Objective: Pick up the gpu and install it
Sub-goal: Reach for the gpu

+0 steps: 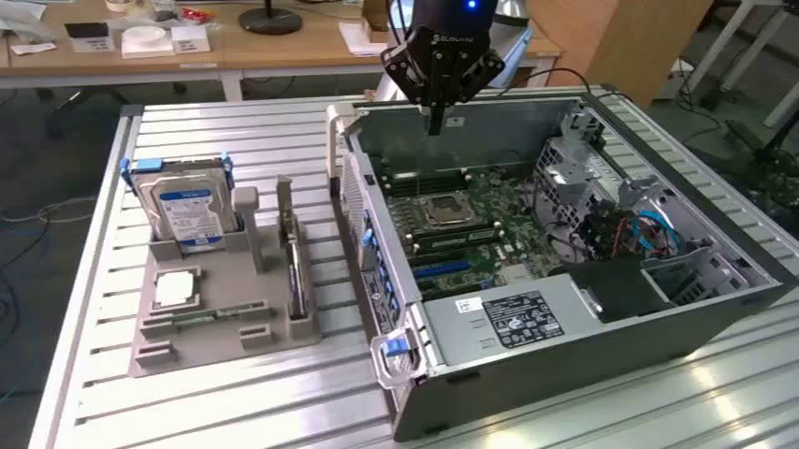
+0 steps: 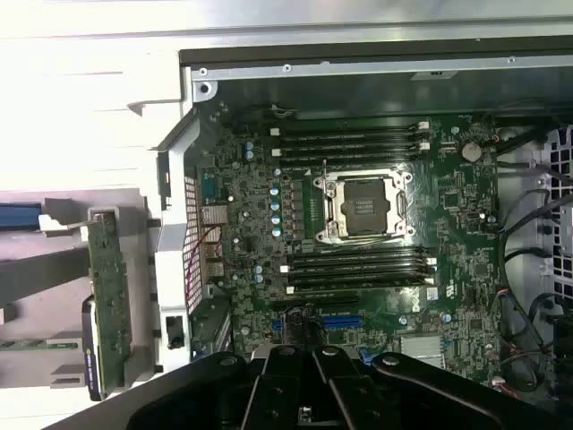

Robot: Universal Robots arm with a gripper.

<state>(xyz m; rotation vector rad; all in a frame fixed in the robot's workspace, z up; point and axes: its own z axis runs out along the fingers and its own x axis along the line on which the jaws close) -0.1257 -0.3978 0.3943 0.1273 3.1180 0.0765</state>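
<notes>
A slatted metal table [image 1: 225,131] carries an open computer case [image 1: 562,346] lying on its side, and the gripper [image 1: 433,126] hangs above the case's interior with its fingers pressed together and nothing between them. Directly beneath it lies the motherboard [image 1: 487,215] with the bare processor socket [image 1: 446,210] and, a little further from the gripper, a blue expansion slot [image 1: 440,269]. Bundled cables [image 1: 624,229] crowd the drive bay on one side. The gpu [image 1: 296,271] is well apart from the gripper, outside the case and across its side wall, standing edge-on between the uprights of a grey holder tray [image 1: 200,318], so the pick is not yet made. Beyond it in the same tray stands a blue-labelled hard drive [image 1: 190,210], and a wooden desk [image 1: 250,47] closes the background. The likely troubles: a low crossing toward the tray could clip the case wall, and fingers held shut would strike the card's top edge rather than straddle it. A pinch off the card's middle could tilt so thin a board and jam it against the uprights. Inside the case, a skewed card could scrape the socket or miss the slot
</notes>
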